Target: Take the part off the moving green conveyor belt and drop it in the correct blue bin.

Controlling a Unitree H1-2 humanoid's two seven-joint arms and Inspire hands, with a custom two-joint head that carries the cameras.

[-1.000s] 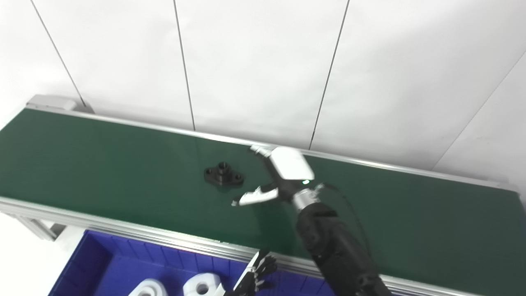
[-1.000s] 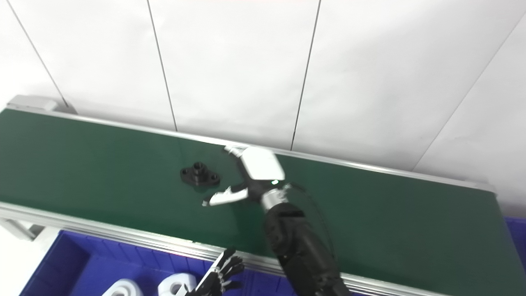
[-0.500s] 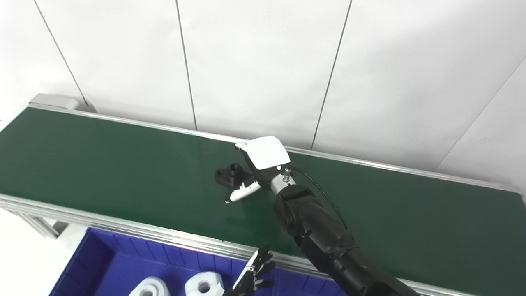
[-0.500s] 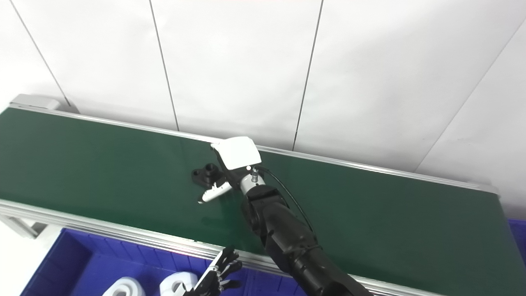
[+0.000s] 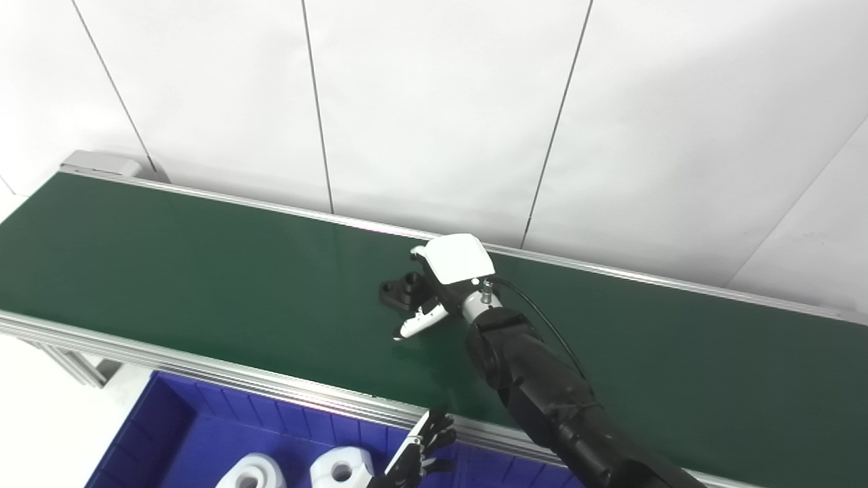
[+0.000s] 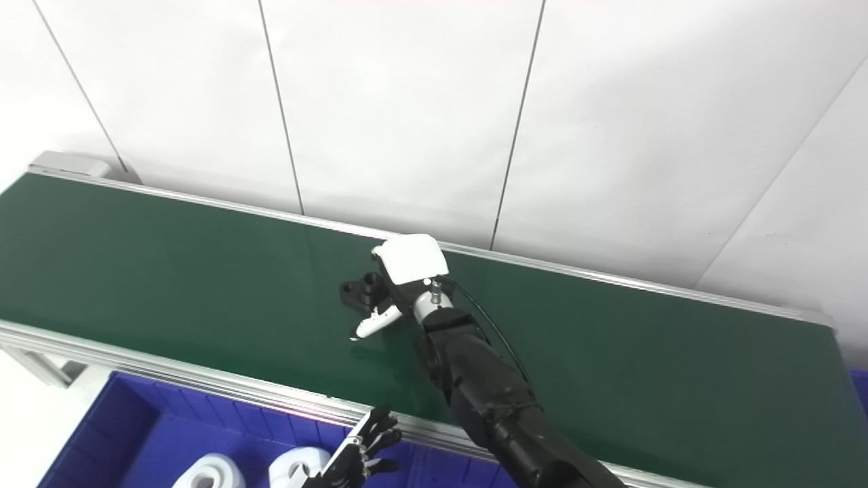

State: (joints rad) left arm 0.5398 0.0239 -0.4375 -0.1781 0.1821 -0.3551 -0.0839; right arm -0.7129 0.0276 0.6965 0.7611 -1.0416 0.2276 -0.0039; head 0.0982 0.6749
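Observation:
A black flanged part (image 5: 397, 293) lies on the green conveyor belt (image 5: 203, 271), near its middle. My right hand (image 5: 449, 270) reaches across the belt and hangs over the part's right end. Its white back covers the fingers there. The thumb (image 5: 415, 326) sticks out in front of the part, a small gap away from it. Nothing shows the part lifted or clasped. My left hand (image 5: 415, 456) hovers low at the bottom edge, fingers spread and holding nothing, above a blue bin (image 5: 196, 427).
Two white round parts (image 5: 249, 473) (image 5: 341, 467) lie in the blue bin below the belt's near rail (image 5: 224, 376). A corner of another blue bin (image 6: 860, 386) shows at the far right. A white panelled wall stands behind the belt.
My right hand swung left from beside the part to over its right end, thumb drawing in. The part drifted a little right along the belt. The camera shifted slightly.

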